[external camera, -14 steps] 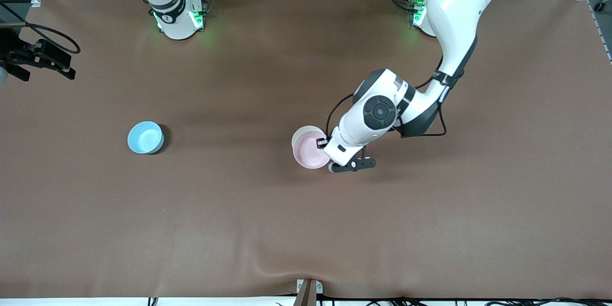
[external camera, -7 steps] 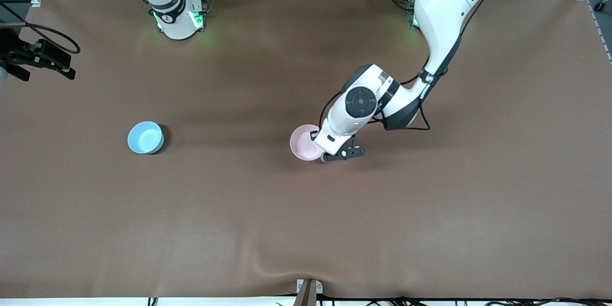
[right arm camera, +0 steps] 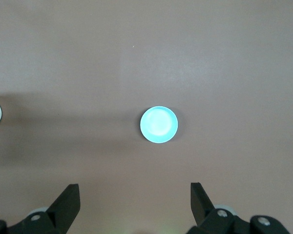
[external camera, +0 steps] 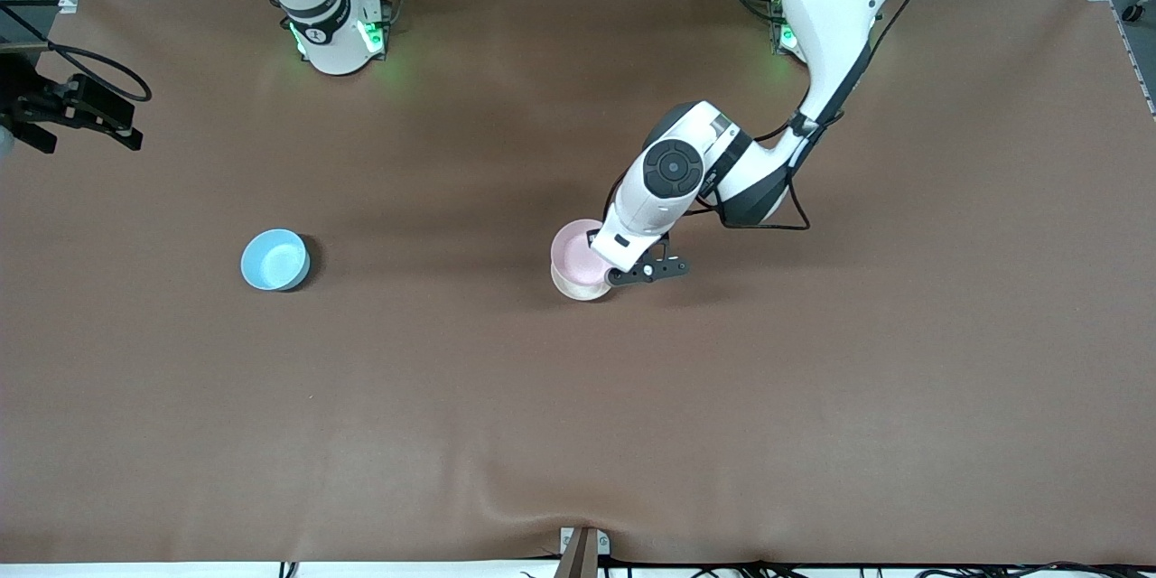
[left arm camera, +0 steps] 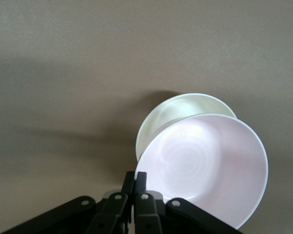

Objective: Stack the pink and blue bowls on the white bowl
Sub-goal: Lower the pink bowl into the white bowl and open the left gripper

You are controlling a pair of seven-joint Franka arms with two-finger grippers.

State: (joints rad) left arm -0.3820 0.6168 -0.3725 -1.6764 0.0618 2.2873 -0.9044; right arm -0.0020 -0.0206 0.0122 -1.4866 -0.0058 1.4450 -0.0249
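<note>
Pink bowl over white bowl
Left gripper (external camera: 603, 273), clamped on the pink bowl (external camera: 574, 253), holds it offset above the white bowl (external camera: 578, 291); right gripper (right arm camera: 134, 202) waits, fingers apart.

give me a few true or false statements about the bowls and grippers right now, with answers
1. The left gripper is shut on the rim of the pink bowl. True.
2. The pink bowl sits squarely nested in the white bowl. False: it is held over the white bowl, offset, with part of the white bowl showing.
3. The blue bowl is stacked on the pink bowl. False: it stands alone, toward the right arm's end of the table.
4. The right gripper is open, high over the table above the blue bowl. True.
5. The right gripper holds the white bowl. False: it holds nothing.
</note>
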